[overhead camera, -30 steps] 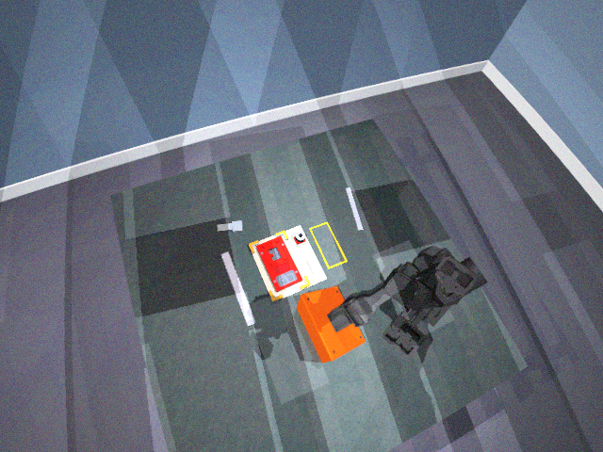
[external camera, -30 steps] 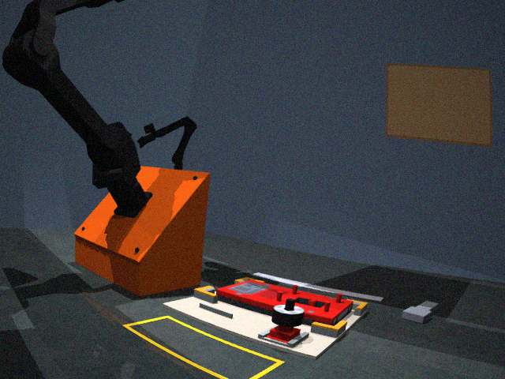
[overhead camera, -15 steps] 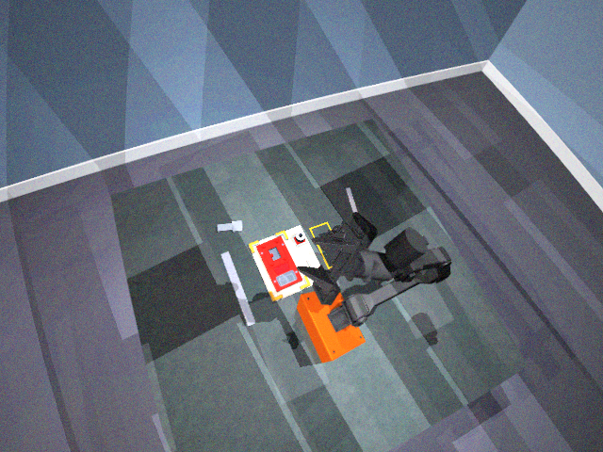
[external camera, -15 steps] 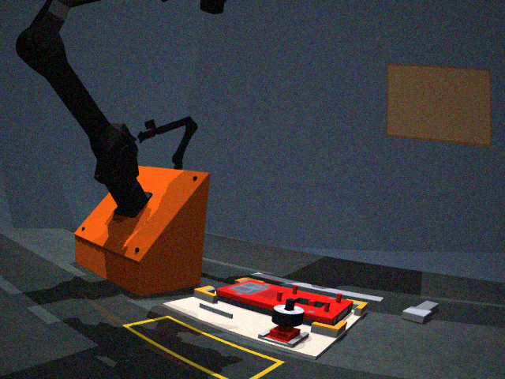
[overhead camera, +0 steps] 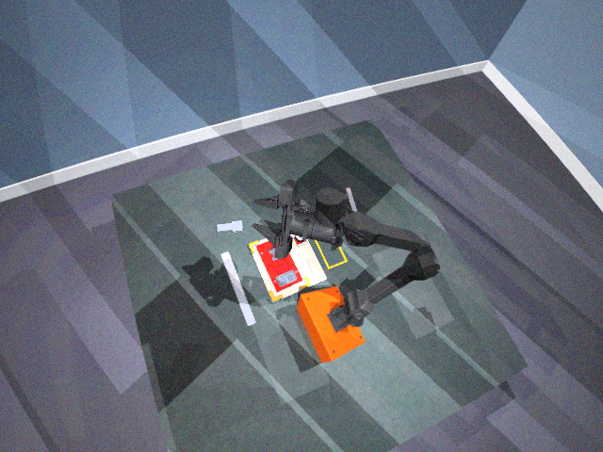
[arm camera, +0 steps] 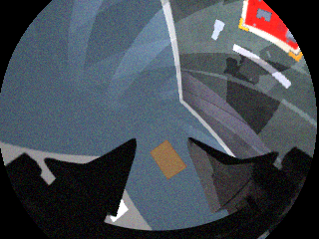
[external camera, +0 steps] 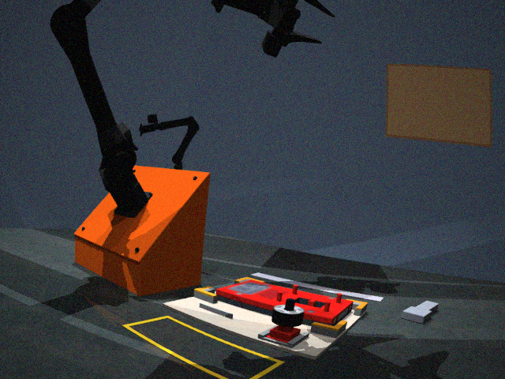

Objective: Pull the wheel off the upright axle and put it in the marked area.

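The wheel [external camera: 287,317], black with a silver top face, sits around the upright black axle [external camera: 289,303] on a small red base near the board's corner. In the top view the arm hides most of it. The marked area, a yellow outline [overhead camera: 329,267] [external camera: 167,317], lies on the table beside the board, with no wheel seen in it. My gripper [overhead camera: 253,213] [external camera: 327,29] [arm camera: 161,141] is open and empty, high above the table and pointing sideways toward the wall. The wheel is well below it and does not show in the wrist view.
A red box [overhead camera: 280,268] [external camera: 265,294] [arm camera: 274,22] with small pegs lies on the white board [overhead camera: 311,269] [external camera: 183,302], between yellow corner pieces. The orange arm base [overhead camera: 318,315] [external camera: 175,228] stands beside it. A pale block [overhead camera: 229,226] [external camera: 420,312] [arm camera: 217,30] lies beyond the board.
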Motion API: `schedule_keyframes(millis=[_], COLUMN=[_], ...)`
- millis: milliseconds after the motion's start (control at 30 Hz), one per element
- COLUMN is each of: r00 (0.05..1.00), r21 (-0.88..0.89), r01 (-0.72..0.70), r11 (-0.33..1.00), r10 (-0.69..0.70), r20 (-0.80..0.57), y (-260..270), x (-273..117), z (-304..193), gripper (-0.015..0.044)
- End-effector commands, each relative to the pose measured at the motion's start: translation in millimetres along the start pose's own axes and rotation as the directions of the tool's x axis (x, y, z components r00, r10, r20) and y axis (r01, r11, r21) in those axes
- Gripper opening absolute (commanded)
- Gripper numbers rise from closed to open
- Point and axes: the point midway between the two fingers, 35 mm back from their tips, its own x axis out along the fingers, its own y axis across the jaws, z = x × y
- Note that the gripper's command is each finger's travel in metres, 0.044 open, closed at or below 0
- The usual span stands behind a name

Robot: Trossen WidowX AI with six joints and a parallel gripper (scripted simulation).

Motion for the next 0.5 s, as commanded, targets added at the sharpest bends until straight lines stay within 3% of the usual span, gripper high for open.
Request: schedule_keyframes(millis=[0, 200, 467], r00=[0.978, 0.873, 0.629], r21=[0.012, 0.105, 0.256], r01=[0.117, 0.281, 0.486], r11=[0.993, 0.954, 0.836], r10=[-0.117, -0.299, -0.538], r20=[0.173, 0.386, 0.561], y=[-19.0, -53.4, -110.3], x=[30.5, 51.9, 48.8], z=[61.2, 145.8, 253.1], gripper=[0.03, 0.03, 0.03])
